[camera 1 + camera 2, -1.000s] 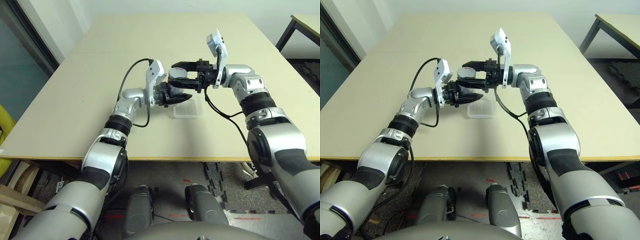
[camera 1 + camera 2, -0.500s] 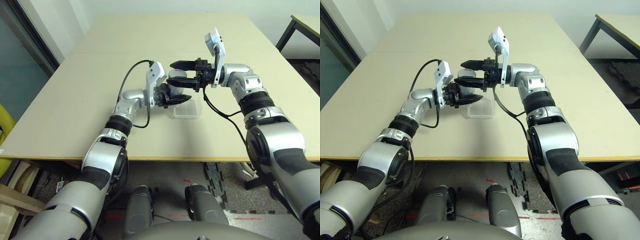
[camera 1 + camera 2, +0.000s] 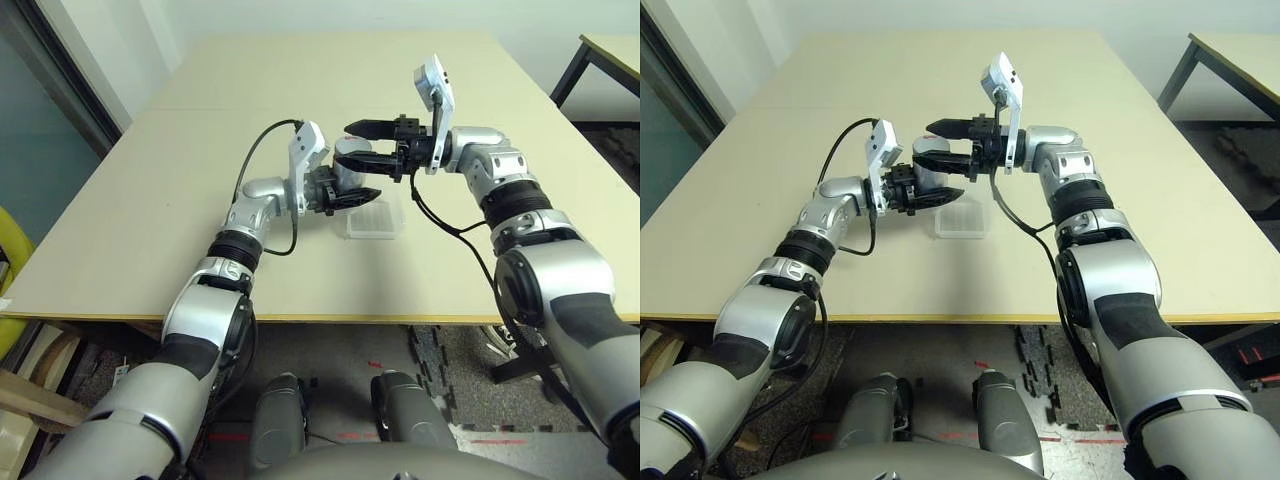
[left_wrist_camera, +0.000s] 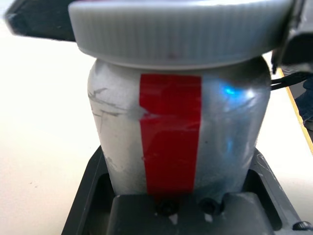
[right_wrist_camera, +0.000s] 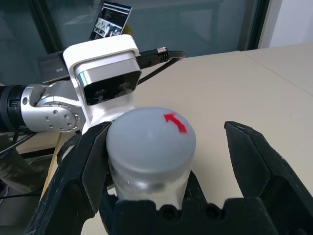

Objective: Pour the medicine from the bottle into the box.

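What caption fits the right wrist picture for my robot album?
Open right end effector straddling the capped bottle, which the left end effector holds above the table.

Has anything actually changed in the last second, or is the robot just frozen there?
Hardly anything. The left gripper keeps the capped bottle clamped beside the box. The right gripper stays open around the cap, not yet gripping it.

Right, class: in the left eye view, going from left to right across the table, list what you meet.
Left arm's white wrist camera → left gripper shut on the capped bottle → right gripper, fingers open around the cap → right arm's white wrist camera. The clear box lies just below the grippers.
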{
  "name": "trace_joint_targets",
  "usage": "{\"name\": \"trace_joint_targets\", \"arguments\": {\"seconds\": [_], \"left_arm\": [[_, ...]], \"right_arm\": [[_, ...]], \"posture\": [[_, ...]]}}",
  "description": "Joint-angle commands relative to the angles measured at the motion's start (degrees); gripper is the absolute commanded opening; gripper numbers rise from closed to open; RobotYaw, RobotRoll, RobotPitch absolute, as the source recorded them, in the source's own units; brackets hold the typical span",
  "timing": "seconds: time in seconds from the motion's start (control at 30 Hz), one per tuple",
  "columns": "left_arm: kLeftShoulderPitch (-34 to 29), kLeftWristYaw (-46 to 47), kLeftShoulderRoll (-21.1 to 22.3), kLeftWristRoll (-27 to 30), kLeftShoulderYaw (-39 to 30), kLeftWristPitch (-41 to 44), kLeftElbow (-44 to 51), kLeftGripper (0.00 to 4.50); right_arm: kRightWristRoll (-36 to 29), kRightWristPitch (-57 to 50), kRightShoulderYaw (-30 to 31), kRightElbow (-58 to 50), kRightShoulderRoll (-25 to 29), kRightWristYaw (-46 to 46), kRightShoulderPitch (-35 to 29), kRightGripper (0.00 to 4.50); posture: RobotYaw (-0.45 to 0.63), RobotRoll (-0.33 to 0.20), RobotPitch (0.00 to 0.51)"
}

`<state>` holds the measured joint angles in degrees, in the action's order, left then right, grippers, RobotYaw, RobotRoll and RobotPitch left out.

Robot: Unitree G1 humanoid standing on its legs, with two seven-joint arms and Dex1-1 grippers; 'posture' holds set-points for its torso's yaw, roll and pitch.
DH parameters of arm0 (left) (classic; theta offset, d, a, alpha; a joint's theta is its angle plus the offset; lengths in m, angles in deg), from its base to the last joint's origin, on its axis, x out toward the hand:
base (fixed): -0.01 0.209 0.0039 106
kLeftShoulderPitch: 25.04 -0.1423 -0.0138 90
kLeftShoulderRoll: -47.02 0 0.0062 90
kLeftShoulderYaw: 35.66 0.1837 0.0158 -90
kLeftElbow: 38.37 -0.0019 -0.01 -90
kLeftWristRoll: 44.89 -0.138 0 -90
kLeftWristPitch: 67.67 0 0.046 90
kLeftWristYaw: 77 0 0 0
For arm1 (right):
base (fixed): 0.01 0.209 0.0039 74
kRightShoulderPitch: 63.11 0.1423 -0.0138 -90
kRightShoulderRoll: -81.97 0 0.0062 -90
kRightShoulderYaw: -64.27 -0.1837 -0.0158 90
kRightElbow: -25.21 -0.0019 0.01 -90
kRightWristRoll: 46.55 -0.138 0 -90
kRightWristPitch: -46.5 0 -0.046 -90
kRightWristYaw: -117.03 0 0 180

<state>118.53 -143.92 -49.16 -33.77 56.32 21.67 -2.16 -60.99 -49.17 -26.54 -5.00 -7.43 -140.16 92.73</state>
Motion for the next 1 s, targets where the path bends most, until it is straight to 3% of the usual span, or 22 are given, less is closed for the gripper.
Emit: {"name": "trace_joint_targets", "arguments": {"seconds": [0.03,0.47,1.0], "left_arm": [[0.0,-3.0,0.8,1.3,-0.7,-0.7,2.7,2.70],[-0.5,-2.9,1.0,0.9,-1.6,-0.5,2.5,2.70],[0.1,-2.1,1.1,0.8,-2.3,-0.8,1.2,2.70]], "right_arm": [[1.0,0.6,-1.9,2.9,3.6,2.7,0.0,4.50],[1.8,1.2,-3.1,5.8,7.0,3.0,0.1,4.50],[2.7,0.0,-2.8,5.0,7.5,-2.5,-0.6,4.50]], "posture": [[-0.20,0.000,0.020],[-0.20,0.000,0.029],[-0.19,0.000,0.030]]}}
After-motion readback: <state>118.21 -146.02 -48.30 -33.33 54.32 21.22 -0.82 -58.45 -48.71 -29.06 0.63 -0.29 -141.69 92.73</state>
